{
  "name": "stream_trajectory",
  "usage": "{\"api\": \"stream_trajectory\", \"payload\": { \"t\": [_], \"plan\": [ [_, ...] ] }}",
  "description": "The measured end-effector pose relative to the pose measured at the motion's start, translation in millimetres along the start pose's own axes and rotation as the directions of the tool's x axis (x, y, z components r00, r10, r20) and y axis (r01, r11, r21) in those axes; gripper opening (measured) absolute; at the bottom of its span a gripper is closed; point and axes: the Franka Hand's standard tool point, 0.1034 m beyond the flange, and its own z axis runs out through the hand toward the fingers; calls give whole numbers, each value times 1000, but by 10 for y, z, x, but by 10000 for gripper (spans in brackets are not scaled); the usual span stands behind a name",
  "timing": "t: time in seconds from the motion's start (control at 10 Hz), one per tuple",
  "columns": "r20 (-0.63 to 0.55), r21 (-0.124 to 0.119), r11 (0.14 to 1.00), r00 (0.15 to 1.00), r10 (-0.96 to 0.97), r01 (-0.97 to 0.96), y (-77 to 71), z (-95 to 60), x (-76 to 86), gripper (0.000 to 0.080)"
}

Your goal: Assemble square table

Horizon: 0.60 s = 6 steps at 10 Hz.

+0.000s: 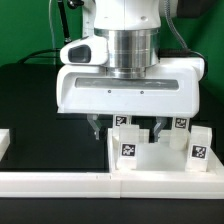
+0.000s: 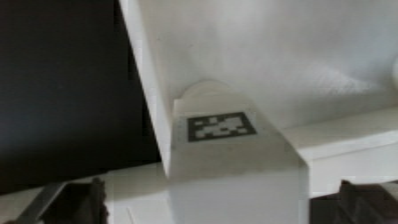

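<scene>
The white tabletop (image 1: 158, 168) lies at the front, on the exterior view's right. Short white tagged legs stand upright on it: one at the near left (image 1: 127, 147), one at the near right (image 1: 197, 152), and the tags of two more show behind (image 1: 181, 123). My gripper (image 1: 128, 128) hangs just above the near-left leg, its fingers (image 1: 95, 127) spread to either side of the leg's top. In the wrist view the tagged leg (image 2: 228, 150) stands between the dark fingertips (image 2: 75, 200), with a gap at one side. The tabletop's white surface (image 2: 267, 50) lies behind it.
A long white border rail (image 1: 60, 183) runs along the front edge, with a short white piece (image 1: 4, 143) at the exterior view's left. The black table surface (image 1: 40, 120) spreads left of the tabletop. The robot's white hand (image 1: 128, 85) hides the back of the scene.
</scene>
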Motion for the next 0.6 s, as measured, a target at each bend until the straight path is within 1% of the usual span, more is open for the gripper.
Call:
{"api": "stream_trajectory", "payload": {
  "t": [0.1, 0.3, 0.4, 0.6],
  "plan": [
    [0, 0, 1000, 1000, 8, -8, 3, 1, 0, 649],
    [0, 0, 1000, 1000, 17, -17, 5, 2, 1, 387],
    [1, 2, 995, 995, 97, -97, 2, 3, 0, 287],
    [1, 2, 975, 975, 223, -223, 2, 3, 0, 288]
  ]
}}
